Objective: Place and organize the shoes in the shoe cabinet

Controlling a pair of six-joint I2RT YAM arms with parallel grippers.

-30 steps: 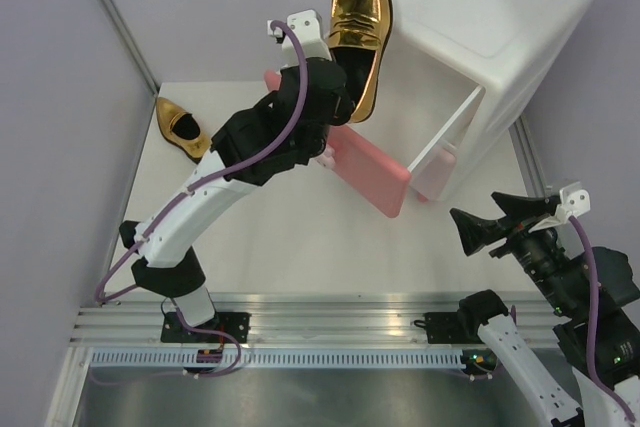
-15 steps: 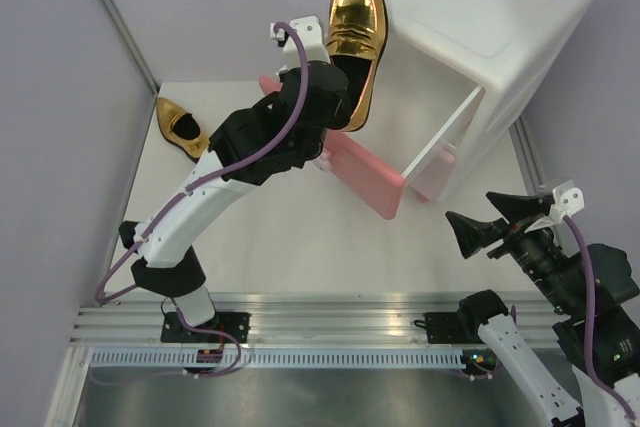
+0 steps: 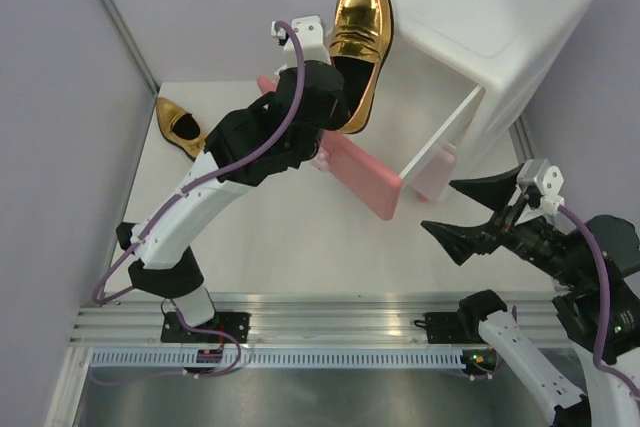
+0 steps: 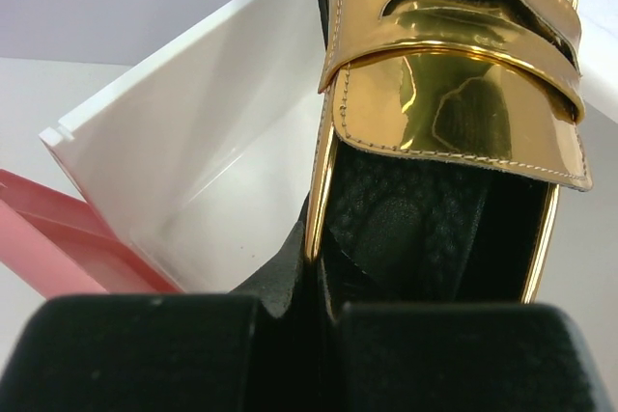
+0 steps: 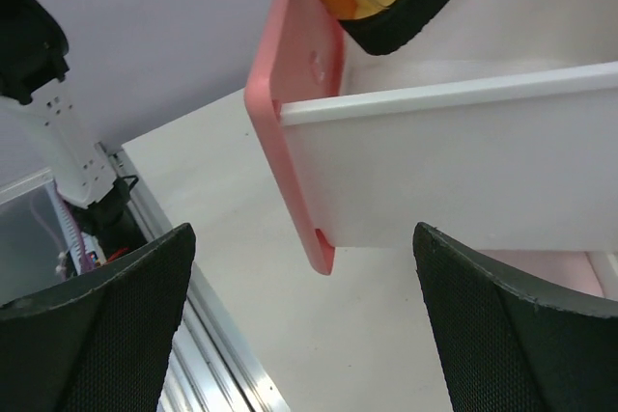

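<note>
Jutting above left hand (image 3: 333, 90), gold shoe (image 3: 359, 15)

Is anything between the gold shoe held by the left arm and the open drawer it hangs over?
Nothing visible. The gold shoe, gripped at its heel end by the left gripper, hangs over the open drawer, and the part of the drawer's inside that shows looks bare. The right gripper is open beside the drawer, not over its opening.

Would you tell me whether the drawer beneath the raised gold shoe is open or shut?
Open: the drawer's pink front stands well out from the white cabinet, its white side wall exposed.
</note>
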